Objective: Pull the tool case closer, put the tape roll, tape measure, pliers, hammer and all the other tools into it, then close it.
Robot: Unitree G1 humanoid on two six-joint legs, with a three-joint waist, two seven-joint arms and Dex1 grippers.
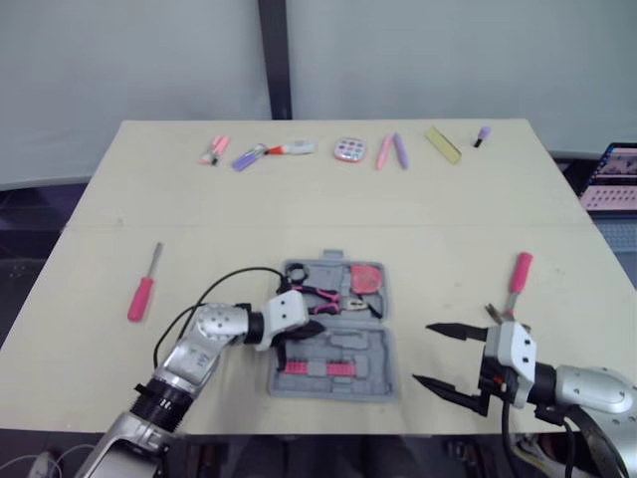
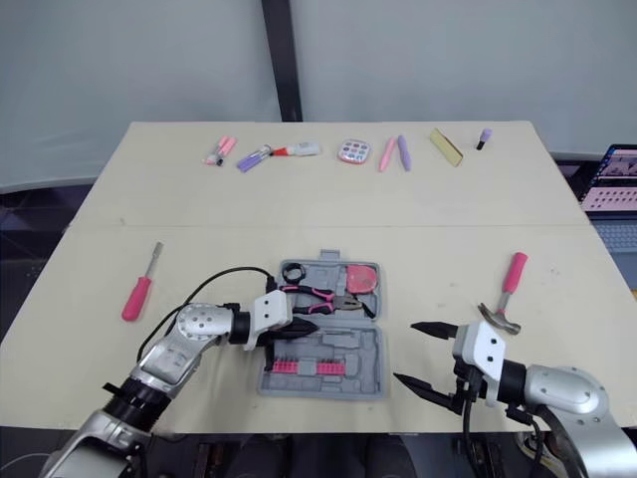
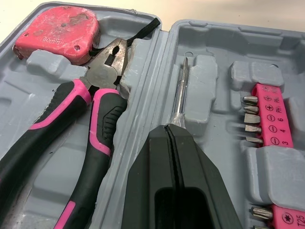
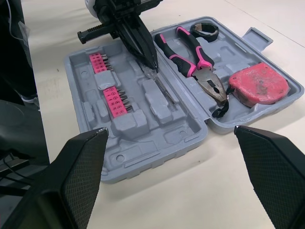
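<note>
The grey tool case [image 2: 328,383] lies open at the table's front centre. Its far half holds the pink tape measure [image 4: 257,83], the pink-and-black pliers [image 3: 90,119] and a black tape roll [image 4: 205,31]. Pink bit holders [image 4: 114,98] lie in the near half. My left gripper [image 2: 317,326] is shut over the case, its tip against the end of a thin metal shaft [image 3: 180,93] lying in a slot. My right gripper [image 2: 405,351] stands open to the right of the case, empty. The pink-handled hammer [image 2: 514,272] lies beyond it. A pink screwdriver [image 1: 141,294] rests far left.
Along the table's far edge lies a row of small items: pink and purple pens [image 1: 391,150], markers [image 1: 261,152], a round pink piece [image 1: 349,149] and a yellow strip [image 1: 443,144]. A laptop [image 1: 612,174] stands off the right side. The table's front edge is just below the case.
</note>
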